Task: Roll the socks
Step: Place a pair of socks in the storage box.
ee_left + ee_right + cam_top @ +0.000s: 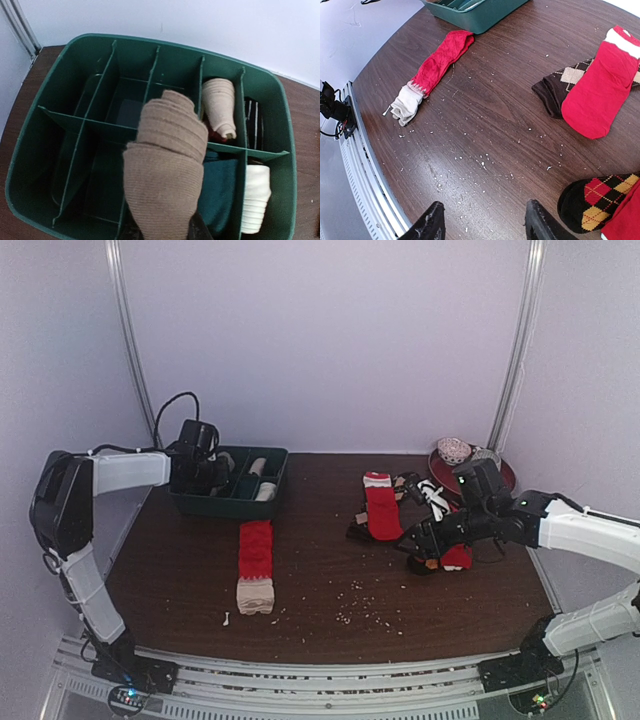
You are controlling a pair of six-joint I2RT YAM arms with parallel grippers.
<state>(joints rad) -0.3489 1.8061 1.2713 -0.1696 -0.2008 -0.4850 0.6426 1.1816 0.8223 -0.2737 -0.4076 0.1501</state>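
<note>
My left gripper (162, 233) is shut on a rolled tan sock (165, 170) and holds it over the middle compartments of the dark green tray (30, 150); the roll hides most of the fingers. In the top view the left gripper (205, 472) sits at the tray's left end. A red sock with a cream end (255, 552) lies flat in front of the tray. Another red sock (602, 85) lies across a brown diamond-patterned sock (560, 82). My right gripper (485, 220) hovers open over bare table, with nothing between its fingers.
The tray holds a cream roll (220, 107), a white roll (256, 197), a dark teal piece (220, 192) and a striped one (252, 125). A black, red and yellow diamond sock (600, 200) lies by my right fingers. A red dish (452, 452) stands at the back right. Crumbs dot the table.
</note>
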